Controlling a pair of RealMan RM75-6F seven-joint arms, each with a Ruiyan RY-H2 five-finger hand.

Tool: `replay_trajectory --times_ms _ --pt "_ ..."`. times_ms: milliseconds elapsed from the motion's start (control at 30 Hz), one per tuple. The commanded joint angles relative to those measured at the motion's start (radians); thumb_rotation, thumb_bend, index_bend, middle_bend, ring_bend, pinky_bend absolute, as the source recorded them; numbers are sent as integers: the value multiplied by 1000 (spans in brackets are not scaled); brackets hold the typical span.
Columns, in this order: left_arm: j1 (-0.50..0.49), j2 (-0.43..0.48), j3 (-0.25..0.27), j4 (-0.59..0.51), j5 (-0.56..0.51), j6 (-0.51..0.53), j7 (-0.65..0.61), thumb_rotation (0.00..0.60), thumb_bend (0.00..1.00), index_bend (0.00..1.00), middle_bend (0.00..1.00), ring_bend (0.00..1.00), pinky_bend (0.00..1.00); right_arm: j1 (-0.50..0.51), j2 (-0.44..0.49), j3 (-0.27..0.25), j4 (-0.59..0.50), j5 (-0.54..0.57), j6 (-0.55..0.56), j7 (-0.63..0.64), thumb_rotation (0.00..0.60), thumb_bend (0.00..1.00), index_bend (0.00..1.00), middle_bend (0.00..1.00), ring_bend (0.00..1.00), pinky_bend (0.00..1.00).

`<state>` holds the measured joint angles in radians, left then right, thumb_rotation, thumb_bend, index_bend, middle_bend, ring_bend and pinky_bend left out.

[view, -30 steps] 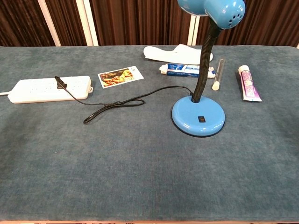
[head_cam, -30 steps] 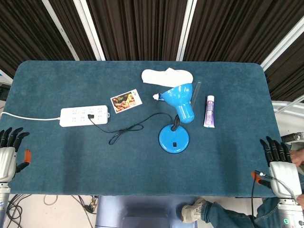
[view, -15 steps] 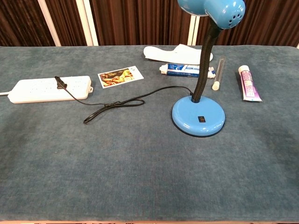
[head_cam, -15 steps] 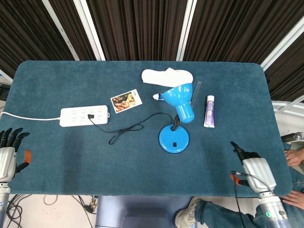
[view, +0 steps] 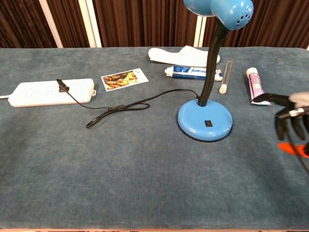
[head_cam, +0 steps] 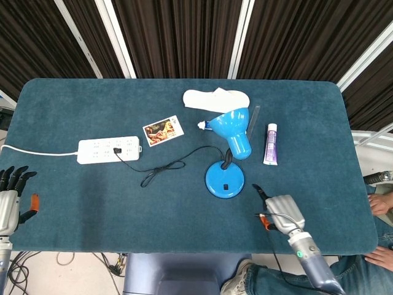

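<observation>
Right hand (head_cam: 282, 209): over the table (head_cam: 73, 196) near its front edge, just right of and nearer than the lamp (head_cam: 225, 178) base; holds nothing. One finger (view: 264, 98) points out toward the lamp, the rest hang curled down; not touching the lamp.

Left hand (head_cam: 8, 200): over the table's front left corner, well left of the lamp; fingers spread apart, holding nothing.

Lamp: blue, round base with a small black switch on top, black bent neck, shade tilted above and behind the base. Stands right of the table's middle.

Cord (head_cam: 163, 167): black, runs left from the lamp base in a loose loop to a plug seated in the strip (head_cam: 109, 149).

Strip: white, flat, well left of the lamp, its own white lead running off the table's left edge.

Purple tube (head_cam: 271, 144): lies right of the lamp shade, lengthwise front to back.

Card (head_cam: 164, 130): printed picture, left of and behind the lamp base.

Blue-and-white tube (view: 190, 72): behind the lamp, partly under the shade in the head view.

White object (head_cam: 215, 98): long, flat, farthest behind the lamp.
</observation>
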<state>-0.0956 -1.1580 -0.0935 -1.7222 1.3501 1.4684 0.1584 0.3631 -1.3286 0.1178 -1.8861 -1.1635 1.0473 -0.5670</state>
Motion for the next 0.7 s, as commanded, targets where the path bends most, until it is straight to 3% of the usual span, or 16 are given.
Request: replay_trajectory --times_ms 33,267,700 --pt "0 1 -1 0 -3 -1 -1 600 532 216 102 10 0 62 -72 24 8 99 -28 -82 600 427 40 522 606 661" --pt "0 2 -2 -1 -8 -4 -3 600 532 217 102 10 0 142 -146 35 32 232 -37 -173 600 478 40 522 606 726" --pt "-1 2 -3 1 -12 -5 -5 600 532 217 102 10 0 230 -212 26 70 354 -19 -232 600 520 40 522 606 812"
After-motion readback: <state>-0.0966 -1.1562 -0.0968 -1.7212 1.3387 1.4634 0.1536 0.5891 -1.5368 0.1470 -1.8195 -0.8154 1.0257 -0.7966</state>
